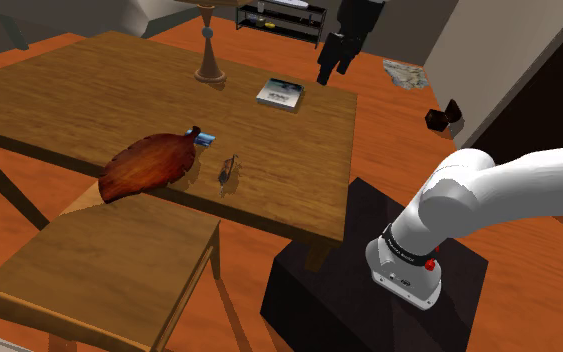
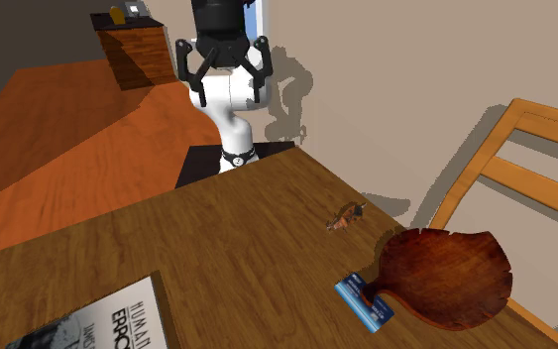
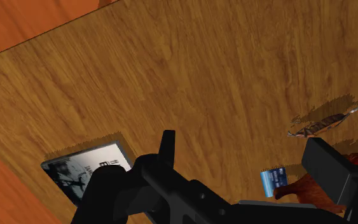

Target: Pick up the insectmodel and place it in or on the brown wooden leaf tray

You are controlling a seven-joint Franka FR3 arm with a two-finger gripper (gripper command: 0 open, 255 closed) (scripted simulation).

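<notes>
A wooden table (image 1: 69, 90) takes up most of the shoulder view, with its near left corner cut off by the picture's edge. A wooden chair (image 1: 99, 270) is drawn up at the near side, and only its seat and part of its frame show. The white arm (image 1: 499, 190) rises from the dark stand (image 1: 319, 290) and runs out of the shoulder view's right edge.

On the table lies the reddish-brown leaf tray (image 2: 445, 273), flat and with nothing in it. In the wrist view one black finger hides most of it. A book (image 1: 280, 93) lies well apart from it towards the far edge. Its cover lettering is cut off in the second exterior view and too small to read elsewhere. A turned wooden post (image 1: 209, 60) stands beyond the tray, its top cut off.

The gripper (image 2: 224, 84) hangs in the air above the stand's side of the table, with its fingers spread apart and nothing between them.

A small blue card (image 2: 366, 302) lies at the tray's stem end. The stem lies over part of it.

The insect (image 2: 346, 218), thin and brownish, lies on the table close to the tray but not touching it. It is well apart from the gripper, and its legs and long, striped body can be made out in the wrist view.
</notes>
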